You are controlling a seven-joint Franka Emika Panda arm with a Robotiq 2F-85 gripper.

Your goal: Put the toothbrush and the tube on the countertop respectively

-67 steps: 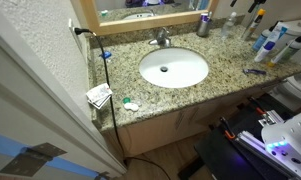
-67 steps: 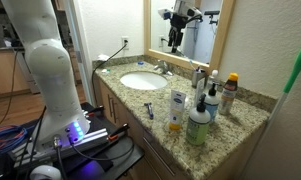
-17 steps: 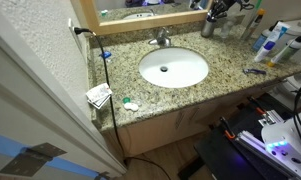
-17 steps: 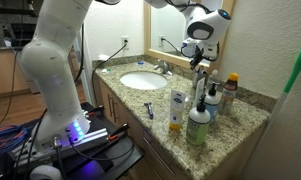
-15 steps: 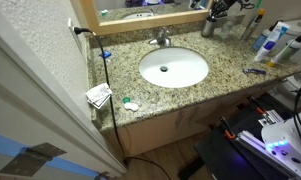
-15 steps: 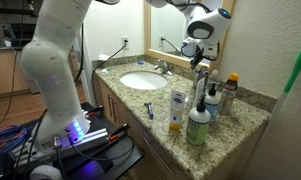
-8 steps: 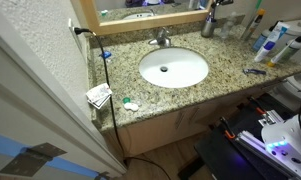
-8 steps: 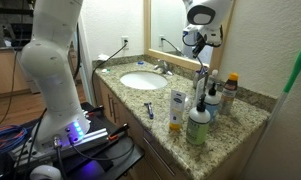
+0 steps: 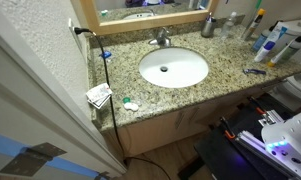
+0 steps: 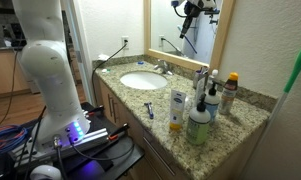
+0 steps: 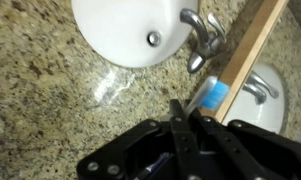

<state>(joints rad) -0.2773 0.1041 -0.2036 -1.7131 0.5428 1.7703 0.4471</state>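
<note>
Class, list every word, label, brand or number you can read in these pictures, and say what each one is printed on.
No text can be read in any view.
The box: blue print, too small to read.
The bottles: labels blurred, nothing legible.
The paper: dark marks, too small to read.
</note>
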